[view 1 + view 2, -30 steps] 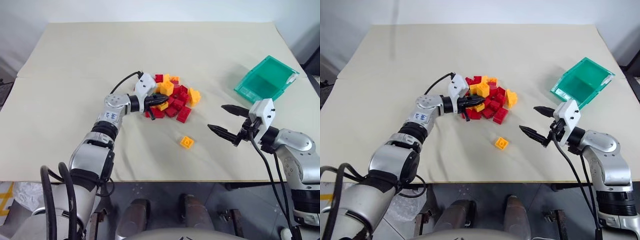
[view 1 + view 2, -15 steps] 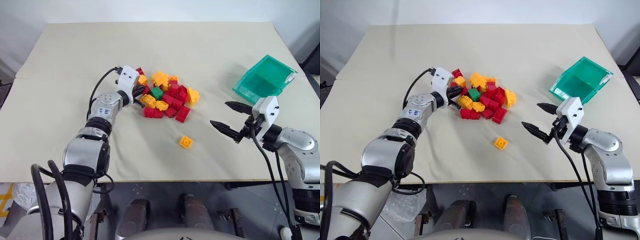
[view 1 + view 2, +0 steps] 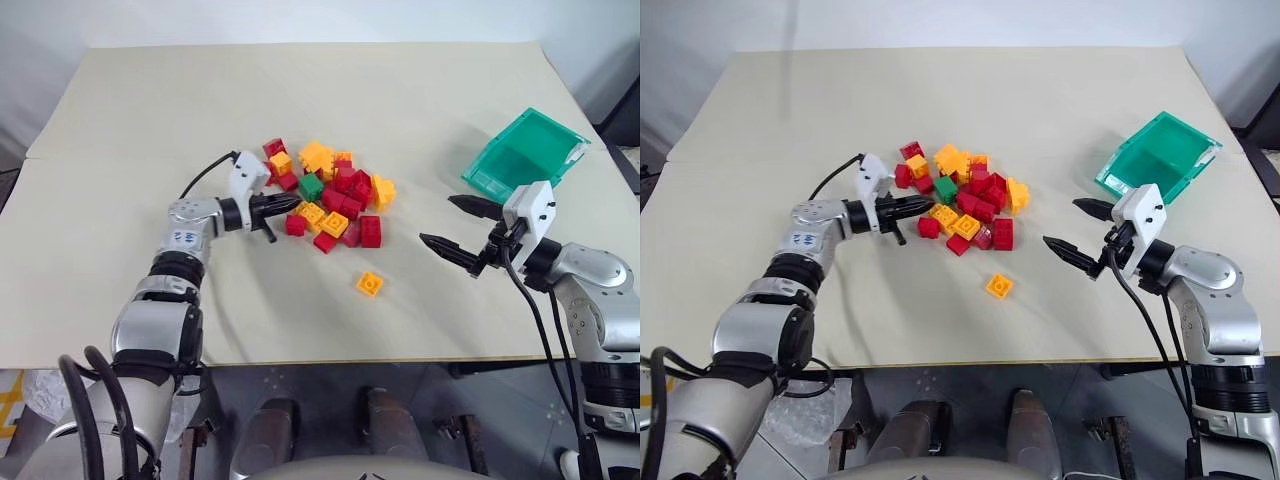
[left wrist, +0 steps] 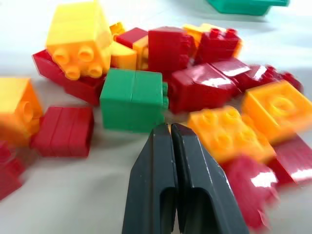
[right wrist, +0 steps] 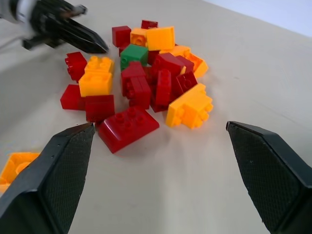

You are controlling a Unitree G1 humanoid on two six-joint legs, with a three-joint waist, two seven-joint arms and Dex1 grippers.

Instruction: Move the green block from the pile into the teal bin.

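Beige cloth covered the table point(image 3: 150, 120), with the pile point(image 3: 330, 195) of red and yellow-orange bricks near its middle. On the pile's near-left side sat the green block point(image 3: 311, 186), exposed and lying on its side with studs facing sideways. Just short of it, the left gripper point(image 3: 285, 203) had its fingers pressed together on nothing, tips aimed at the block. Well apart on the other side, the right gripper point(image 3: 460, 228) hung spread wide near the teal bin point(image 3: 525, 155). The left arm looked much nearer.
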